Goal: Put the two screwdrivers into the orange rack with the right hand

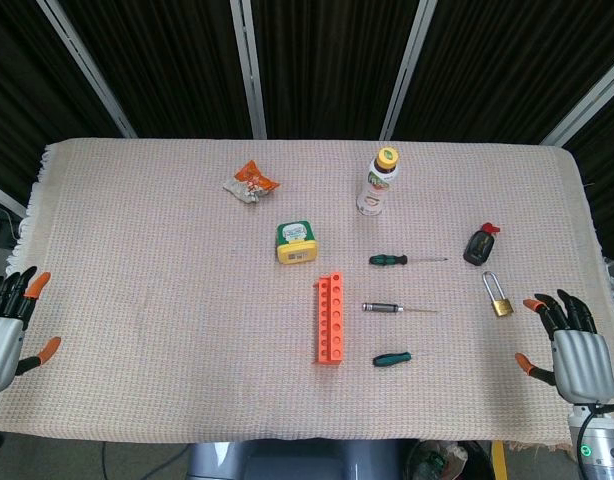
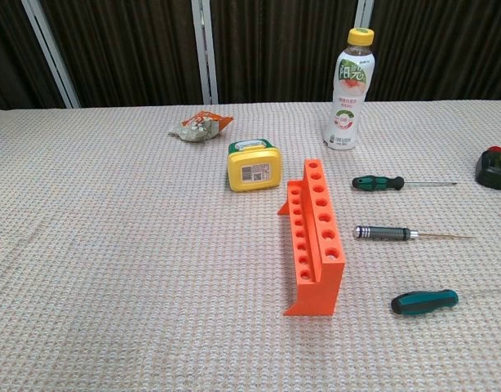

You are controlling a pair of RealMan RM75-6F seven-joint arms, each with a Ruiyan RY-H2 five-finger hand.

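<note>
The orange rack (image 1: 330, 320) (image 2: 314, 237) stands mid-table with its rows of holes empty. Three screwdrivers lie to its right, apart from it. Furthest back is a green-handled one (image 1: 389, 260) (image 2: 379, 183). A slim metal-handled one (image 1: 383, 307) (image 2: 385, 233) lies in the middle. Nearest is a short teal-handled one (image 1: 392, 358) (image 2: 424, 302). My right hand (image 1: 575, 352) hovers over the table's front right corner, fingers spread, holding nothing, well right of the screwdrivers. At the front left edge my left hand (image 1: 7, 330) is likewise spread and empty. Neither hand shows in the chest view.
A drink bottle (image 1: 380, 182) (image 2: 348, 90) stands behind the screwdrivers. A yellow-and-green plastic tub (image 1: 296, 241) (image 2: 254, 165) lies just behind the rack, with a crumpled snack wrapper (image 1: 251, 182) (image 2: 200, 126) further back. A brass padlock (image 1: 499, 297) and a black-red object (image 1: 480, 244) (image 2: 495, 168) lie between the screwdrivers and my right hand.
</note>
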